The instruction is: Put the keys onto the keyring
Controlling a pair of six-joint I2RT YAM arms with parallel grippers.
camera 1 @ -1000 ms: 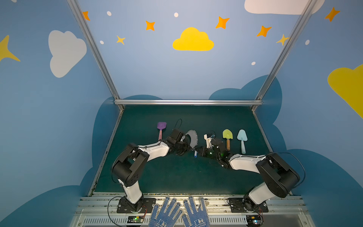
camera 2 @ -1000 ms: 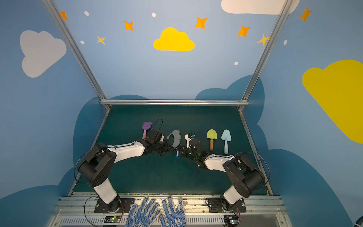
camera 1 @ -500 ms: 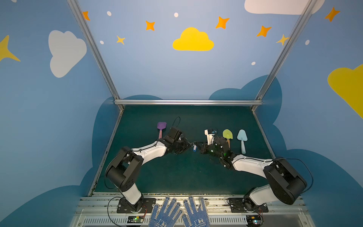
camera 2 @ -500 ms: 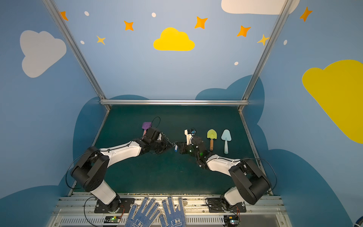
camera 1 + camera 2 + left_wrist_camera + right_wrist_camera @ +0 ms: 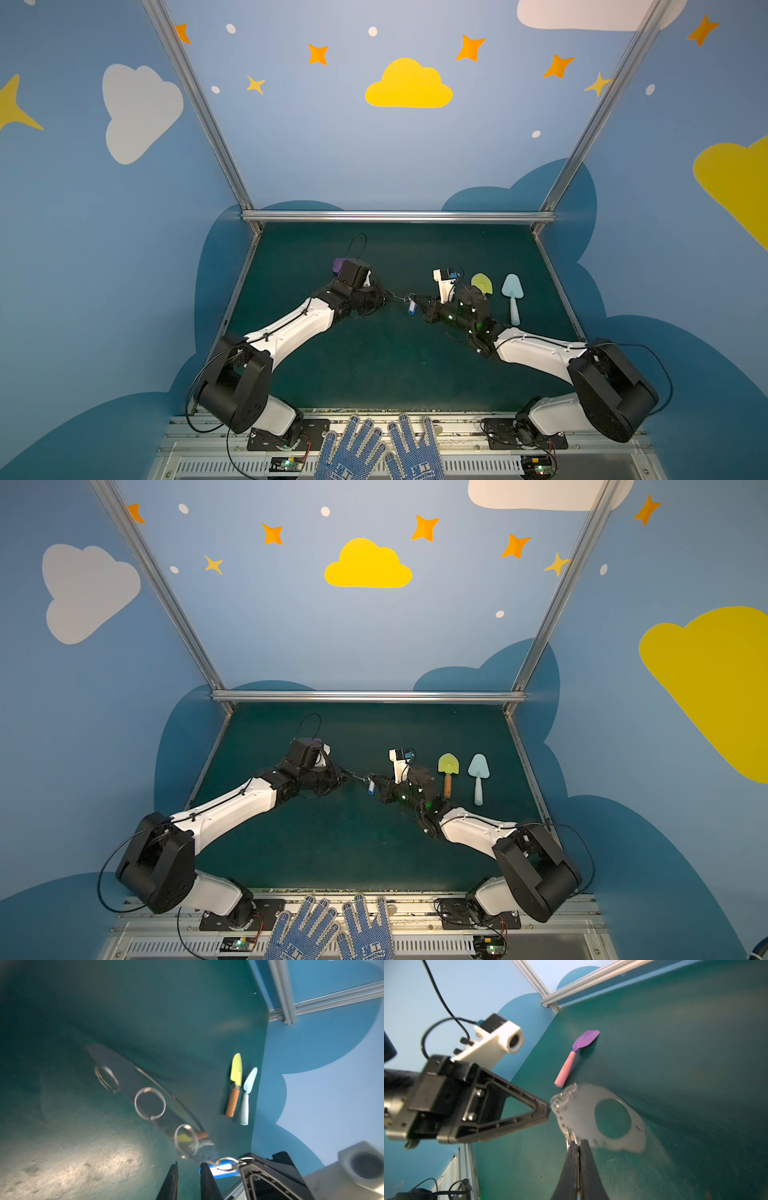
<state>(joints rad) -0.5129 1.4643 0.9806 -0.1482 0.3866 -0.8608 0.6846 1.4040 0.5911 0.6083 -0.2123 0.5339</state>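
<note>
The right tool (image 5: 576, 1142) is fully closed. Its two thin fingers pinch a small wire ring (image 5: 569, 1133) that sits at the scalloped edge of the keyring (image 5: 577, 1109). The keyring, a flat grey metal plate with an oval opening, is lifted off the green bench (image 5: 374, 365) and spreads away from the right tool's tips.

The left tool (image 5: 549, 1108) points its tips at the same rim of the plate, close beside the pinched ring. In the left wrist view the left tool (image 5: 189, 1164) is a little open. A narrow gap separates its fingers (image 5: 172, 1180), and only the bench shows through this gap. I cannot tell if its tips touch the plate. Three more wire rings (image 5: 149, 1103) stand along the plate in front of this tool.

The blue key tag (image 5: 223, 1174) hangs at the ring held by the right tool, between the two tools. In both top views it dangles just below the place where their tips meet (image 5: 411, 307). The metal key itself is too small to make out.

A yellow-green shovel (image 5: 448, 766) with a brown handle and a light blue shovel (image 5: 478, 771) lie side by side on the bench beyond the right tool's wrist. A purple shovel (image 5: 577, 1053) with a pink handle lies behind the left tool.
</note>
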